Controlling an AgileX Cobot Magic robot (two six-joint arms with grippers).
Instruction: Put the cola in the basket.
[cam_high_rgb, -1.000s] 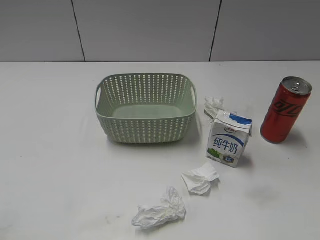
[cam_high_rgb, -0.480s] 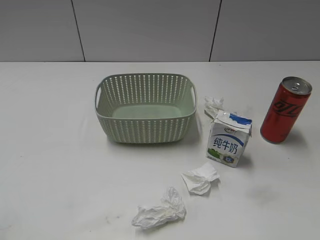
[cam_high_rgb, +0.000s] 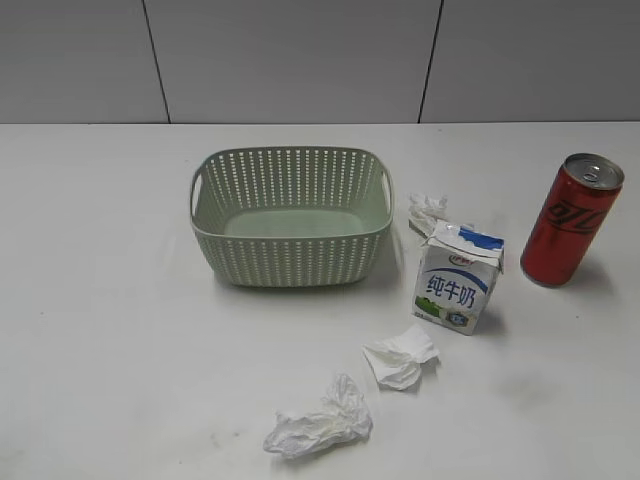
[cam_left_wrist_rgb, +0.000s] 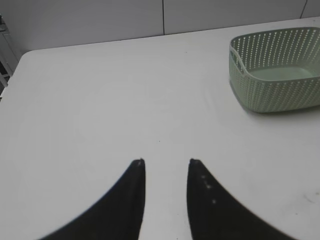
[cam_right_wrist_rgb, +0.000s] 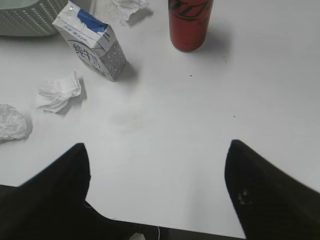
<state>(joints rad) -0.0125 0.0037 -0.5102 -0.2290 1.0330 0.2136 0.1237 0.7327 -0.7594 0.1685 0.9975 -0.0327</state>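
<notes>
Here, the exterior view shows the cola (cam_high_rgb: 573, 220) standing upright at the far right of the table (cam_high_rgb: 100, 300), well apart from the basket (cam_high_rgb: 290, 215), with the milk carton (cam_high_rgb: 458, 278) and a crumpled tissue (cam_high_rgb: 428, 211) between them; two more tissue wads (cam_high_rgb: 400, 357) lie nearer the camera; neither arm appears in this view. The left wrist view shows what that one lacks: the left gripper (cam_left_wrist_rgb: 166, 162), its jaws slightly parted and holding nothing, hovering over bare table with the basket (cam_left_wrist_rgb: 275, 90) off to its right; the can is out of its sight. The right wrist view shows the right gripper (cam_right_wrist_rgb: 157, 150) spread wide and empty, the cola (cam_right_wrist_rgb: 189, 22) ahead of it with its top cut off by the frame edge, the milk carton (cam_right_wrist_rgb: 92, 47) to its left. The can is rigid, smooth metal, probably slippery and, being tall and slim, easy to tip; whether it is full or empty cannot be told; a grasp across the mid-body, jaws level, looks safest.
</notes>
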